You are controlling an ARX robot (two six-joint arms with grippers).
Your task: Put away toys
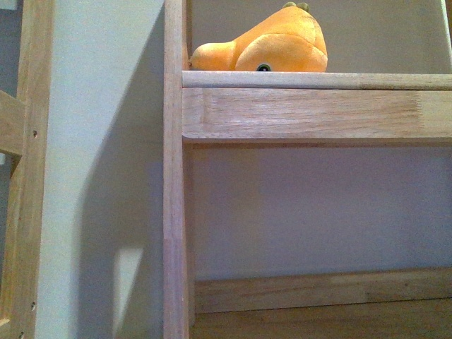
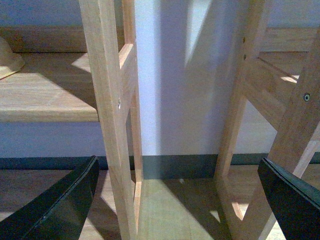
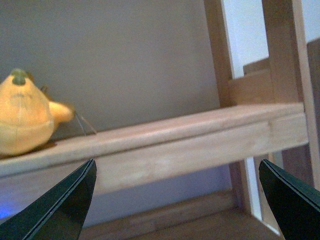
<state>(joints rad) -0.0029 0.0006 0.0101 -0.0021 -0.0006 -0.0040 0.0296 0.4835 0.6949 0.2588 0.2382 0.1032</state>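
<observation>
My right tool (image 3: pixel 175 200) is spread wide and empty, just before the pale wooden shelf (image 3: pixel 200 145). My left tool (image 2: pixel 180 200) also gapes empty between wooden uprights. Farther back, the soft orange-yellow plush toy (image 1: pixel 272 44) lies on that upper shelf board, against the grey wall.

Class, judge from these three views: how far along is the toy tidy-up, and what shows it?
Done, it seems: the orange plush toy lies on the upper wooden shelf, untouched by any gripper. In hand: nothing; the right gripper and the left gripper are both open and empty. Left: no other toy shows, only a pale object at the edge of another shelf, unidentifiable.
</observation>
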